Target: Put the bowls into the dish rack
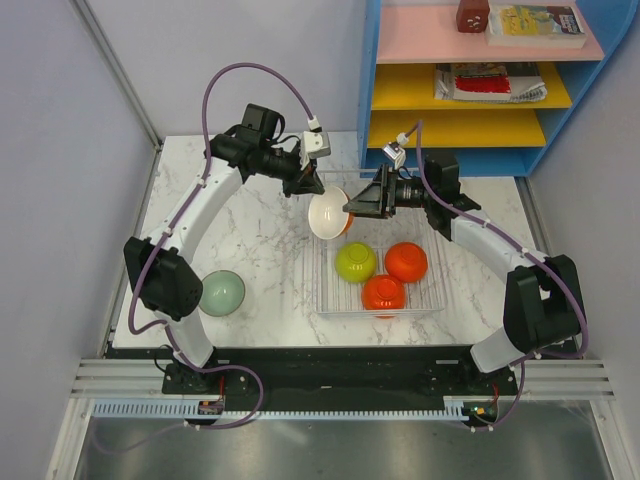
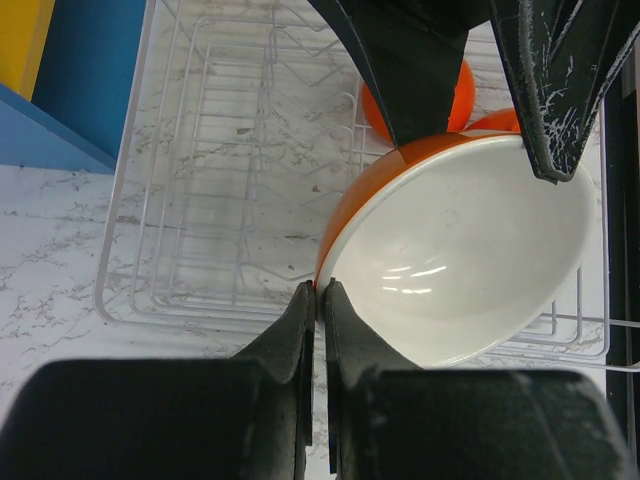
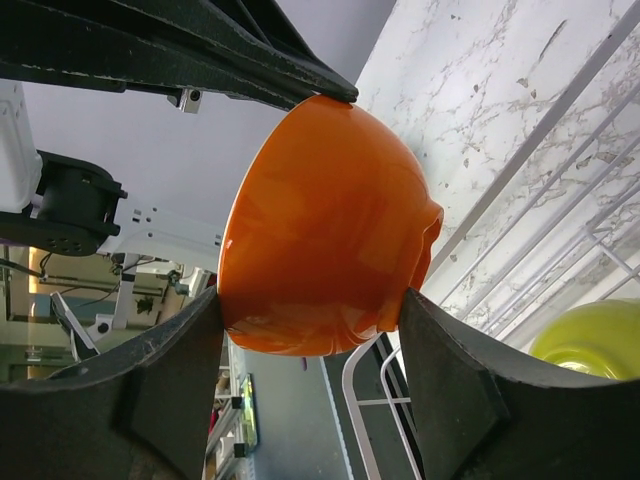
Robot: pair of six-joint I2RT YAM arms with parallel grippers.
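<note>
- The marble tabletop (image 1: 260, 230) is carrying everything, with the blue shelf unit (image 1: 372, 90) standing at its far right corner.
- The dish rack (image 1: 428, 292) is sitting on the right half of the tabletop, between my two arms. Its near part is holding bowls and its far part is showing bare wire (image 2: 220, 200).
- My left arm (image 1: 215, 195) is arching in from the left and my right arm (image 1: 480, 235) from the right. They are meeting over the rack's far left corner.
- The white-lined bowl (image 1: 328, 214), orange outside, is hanging tilted on its side at that corner between both sets of jaws. I cannot tell whether it is touching the wires.
- The sage-green bowl (image 1: 222, 292) is lying on the tabletop near my left arm's base, well apart from the rack.
- The yellow-green bowl (image 1: 355, 262) is sitting in the rack's near left part, with one orange bowl (image 1: 406, 262) just beside it on the right.
- A second orange bowl (image 1: 383, 293) is lying against the rack's near edge, in front of those two.
- My left jaws are pinching narrowly on the white-lined bowl's rim (image 2: 460, 250), with the fingers (image 2: 290, 340) nearly together on the thin edge.
- My right jaws are standing wide across the same bowl (image 3: 320, 240). One of the fingers (image 3: 160, 390) is lying against the rim side and the other against the base, and both are looking pressed to it.
</note>
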